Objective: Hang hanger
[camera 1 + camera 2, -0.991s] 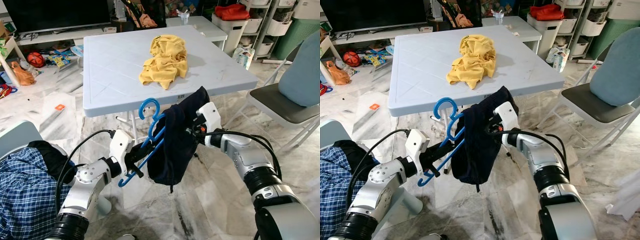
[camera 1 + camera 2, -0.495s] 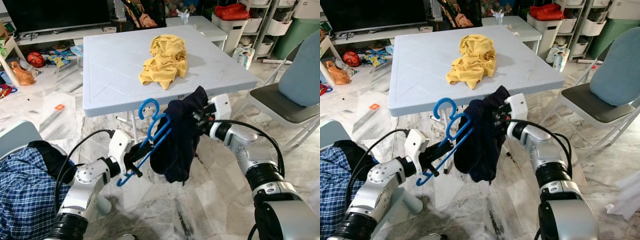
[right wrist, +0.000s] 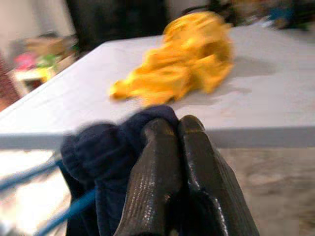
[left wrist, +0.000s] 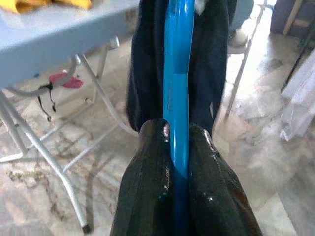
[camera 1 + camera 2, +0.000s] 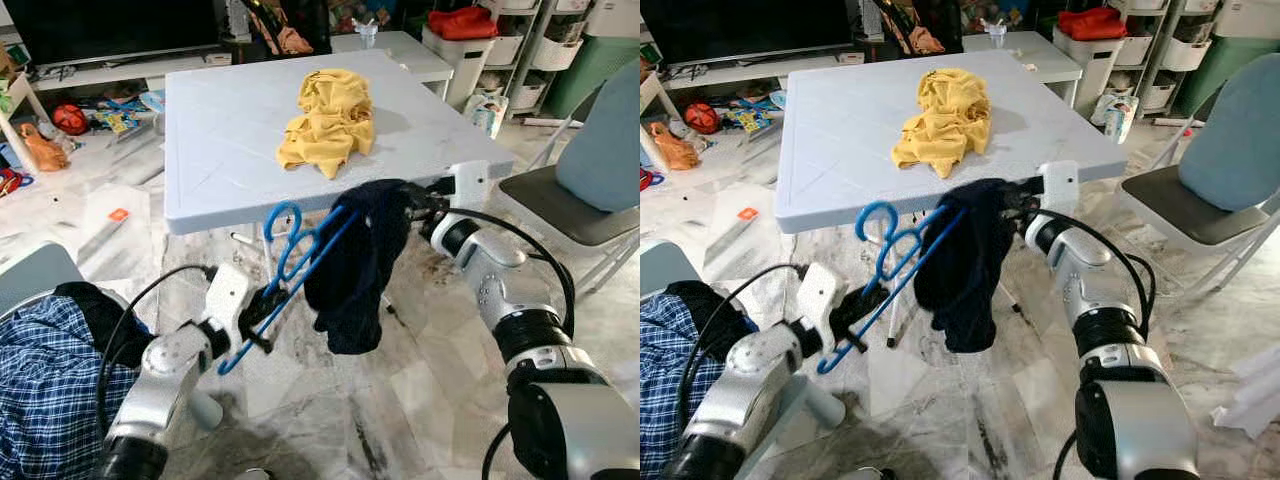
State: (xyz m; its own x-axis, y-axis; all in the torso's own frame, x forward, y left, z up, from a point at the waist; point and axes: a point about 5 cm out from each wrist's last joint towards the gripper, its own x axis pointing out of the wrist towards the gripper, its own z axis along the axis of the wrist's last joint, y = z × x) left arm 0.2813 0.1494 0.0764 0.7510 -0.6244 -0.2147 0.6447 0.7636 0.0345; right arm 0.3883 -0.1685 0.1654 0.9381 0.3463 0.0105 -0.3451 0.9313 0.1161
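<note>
Far left there's a plaid shirt (image 5: 40, 370) down by the robot's side. Next to it the left gripper (image 5: 258, 312) is clamped tight on the low end of the blue hanger (image 5: 300, 268); the wrist cam shows both fingers (image 4: 147, 191) squeezing the blue bar between them. The hanger slants up and to the right, hook end hovering just in front of the near edge of the table (image 5: 220, 130), not touching it as far as I can tell. A dark garment (image 5: 360, 260) is draped over the hanger's upper right end and hangs down. The right gripper (image 5: 418, 205) has its fingers (image 3: 167, 172) pinched together on the top of that garment, right by the table edge. A yellow cloth (image 5: 330, 120) sits bunched on the table, farther back. Over on the right, a chair (image 5: 590, 190).
</note>
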